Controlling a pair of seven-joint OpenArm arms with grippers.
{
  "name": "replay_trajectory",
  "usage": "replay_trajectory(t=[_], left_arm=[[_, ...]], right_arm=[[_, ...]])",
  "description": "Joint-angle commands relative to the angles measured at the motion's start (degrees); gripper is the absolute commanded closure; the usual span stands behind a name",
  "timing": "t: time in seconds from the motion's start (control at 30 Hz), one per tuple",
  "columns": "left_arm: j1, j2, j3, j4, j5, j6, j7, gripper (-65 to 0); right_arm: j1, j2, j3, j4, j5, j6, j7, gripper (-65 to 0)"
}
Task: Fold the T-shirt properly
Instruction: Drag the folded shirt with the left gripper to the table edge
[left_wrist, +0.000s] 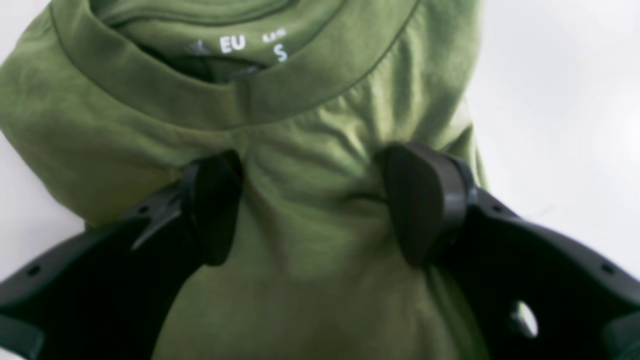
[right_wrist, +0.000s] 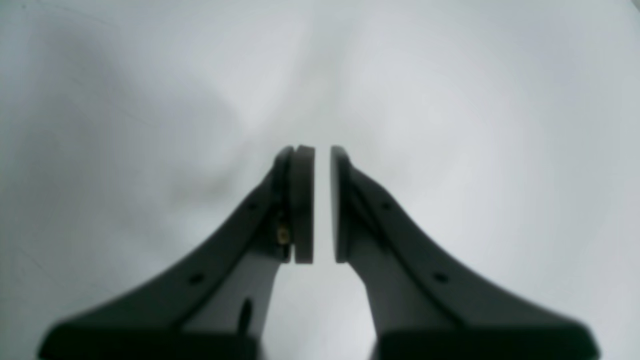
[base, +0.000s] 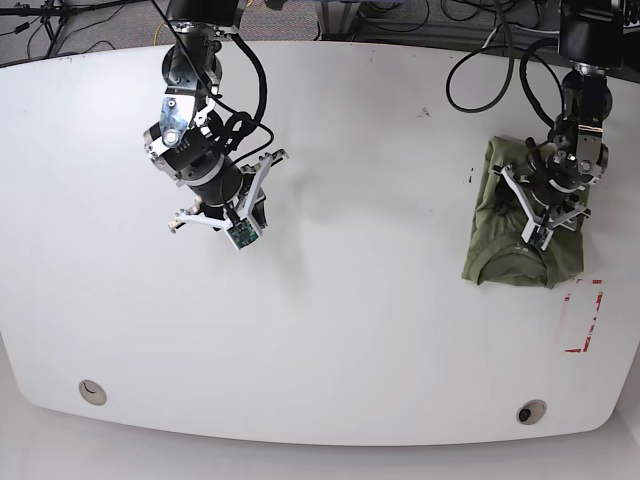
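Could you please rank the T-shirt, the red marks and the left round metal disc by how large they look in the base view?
1. T-shirt
2. Red marks, taken as one group
3. Left round metal disc

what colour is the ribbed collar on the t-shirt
Olive green, the same as the rest of the T-shirt; the collar shows best in the left wrist view.

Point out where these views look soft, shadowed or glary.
Left wrist: claw dark and soft-edged, T-shirt slightly blurred, its size lettering partly smeared. Right wrist: claw blurred, dim grey shading at left over the tabletop. Base: both arms look sharper; tabletop pale, glare mild at most.
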Motion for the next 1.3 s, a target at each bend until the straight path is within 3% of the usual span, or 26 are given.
replay_trajectory(t=[0.0, 0.23, 0.5, 1.27], left_arm=[[0.5, -1.0, -2.7, -3.8, 2.9, -1.4, 4.0, -44.4], [0.5, -1.9, -11.7, -11.5, 2.9, -8.9, 4.0, -44.2], [0.5, -3.4, -18.6, -16.8, 2.9, -13.9, 4.0, -44.2], [5.7, -7.5, -24.9, -18.5, 2.9, -16.6, 4.0, -44.2]], right_arm=[[0.8, -0.1, 0.0, 1.1, 0.5, -0.1, 1.4, -5.1], [0.6, -0.1, 0.0, 1.3, 0.5, -0.1, 1.4, -5.1], [0.3, -0.1, 0.0, 1.3, 0.5, -0.1, 1.4, -5.1], [0.3, -0.1, 0.0, 1.3, 0.5, -0.1, 1.4, -5.1]])
